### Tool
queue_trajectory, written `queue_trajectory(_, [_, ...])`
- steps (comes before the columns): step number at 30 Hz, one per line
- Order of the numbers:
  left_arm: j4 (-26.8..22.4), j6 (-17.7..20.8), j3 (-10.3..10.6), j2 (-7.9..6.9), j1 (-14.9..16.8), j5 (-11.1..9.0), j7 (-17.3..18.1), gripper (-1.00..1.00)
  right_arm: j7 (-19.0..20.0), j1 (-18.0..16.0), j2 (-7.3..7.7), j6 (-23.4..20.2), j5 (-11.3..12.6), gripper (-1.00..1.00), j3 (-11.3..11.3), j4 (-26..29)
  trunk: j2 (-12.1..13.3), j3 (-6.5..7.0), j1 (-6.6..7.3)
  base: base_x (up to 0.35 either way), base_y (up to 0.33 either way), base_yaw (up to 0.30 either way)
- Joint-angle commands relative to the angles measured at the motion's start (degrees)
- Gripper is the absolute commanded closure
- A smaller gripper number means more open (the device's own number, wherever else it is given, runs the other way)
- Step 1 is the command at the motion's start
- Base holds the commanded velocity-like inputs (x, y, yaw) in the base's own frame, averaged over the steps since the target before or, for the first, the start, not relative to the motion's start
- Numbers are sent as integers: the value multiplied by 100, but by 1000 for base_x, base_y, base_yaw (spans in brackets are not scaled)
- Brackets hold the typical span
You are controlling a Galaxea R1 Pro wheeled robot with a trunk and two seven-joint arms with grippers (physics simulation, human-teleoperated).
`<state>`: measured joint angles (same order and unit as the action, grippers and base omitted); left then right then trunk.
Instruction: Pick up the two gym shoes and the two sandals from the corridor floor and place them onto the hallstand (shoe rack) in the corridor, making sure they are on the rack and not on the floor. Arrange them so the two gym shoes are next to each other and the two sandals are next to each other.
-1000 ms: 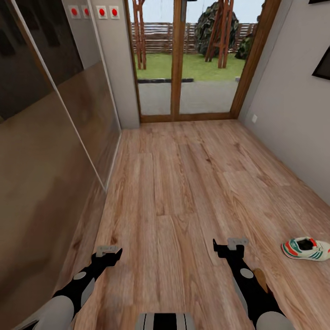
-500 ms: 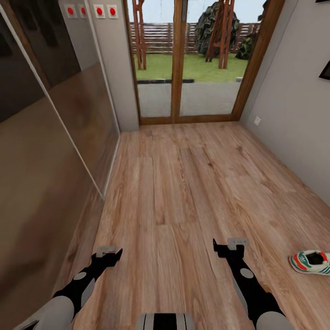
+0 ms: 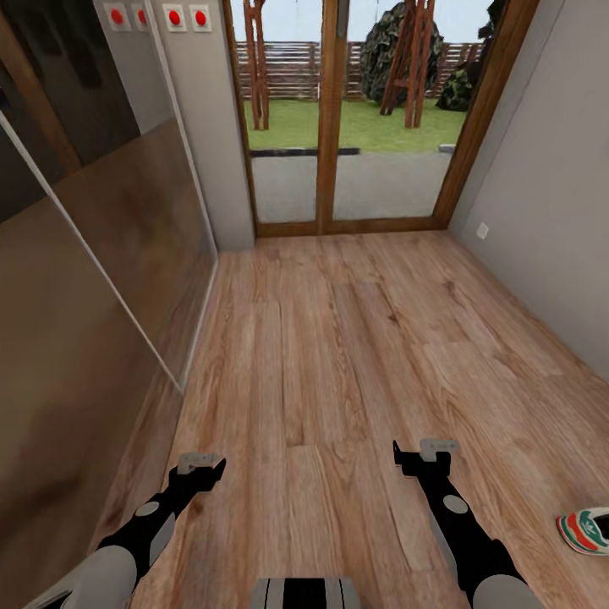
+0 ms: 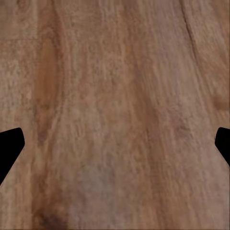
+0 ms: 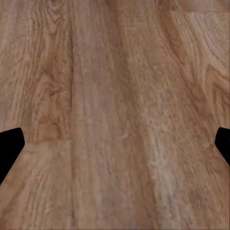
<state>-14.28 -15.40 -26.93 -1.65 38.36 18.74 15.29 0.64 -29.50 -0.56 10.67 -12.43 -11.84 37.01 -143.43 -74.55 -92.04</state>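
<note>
Corridor, mid-transit: your two arms ride low and forward over the wood-plank corridor floor, a carrying posture that suits driving rather than reaching. The left gripper and right gripper both hang above bare boards, well apart from each other, and each wrist view shows dark fingertips at opposite edges of the frame with only grain between them; both sets of jaws are spread wide and hold nothing.

One gym shoe, white with green stripes and a red-orange heel, lies on the floor at the right edge of the head view, cut off by the frame, beside your right arm and near the grey right wall. You would judge it still to be picked up.

Ahead, wood-framed glass doors open onto grass and a fence. A long glossy brown sliding panel lines the left side, with red-dotted wall plates above. The floor between you and the doors lies unobstructed.
</note>
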Motion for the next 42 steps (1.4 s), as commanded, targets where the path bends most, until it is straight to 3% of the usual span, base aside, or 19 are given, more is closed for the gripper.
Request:
queue_trajectory(1, [4, -21, -49, 1, 4, 52, 27, -100, 7, -3, -6, 19, -57, -100, -29, -3, -1, -4, -2, 326, 0, 0])
queue_trajectory(42, [4, -16, -49, -2, 5, 51, 27, -100, 7, -3, -10, 23, -57, -100, -29, 6, -1, -4, -2, 337, 0, 0])
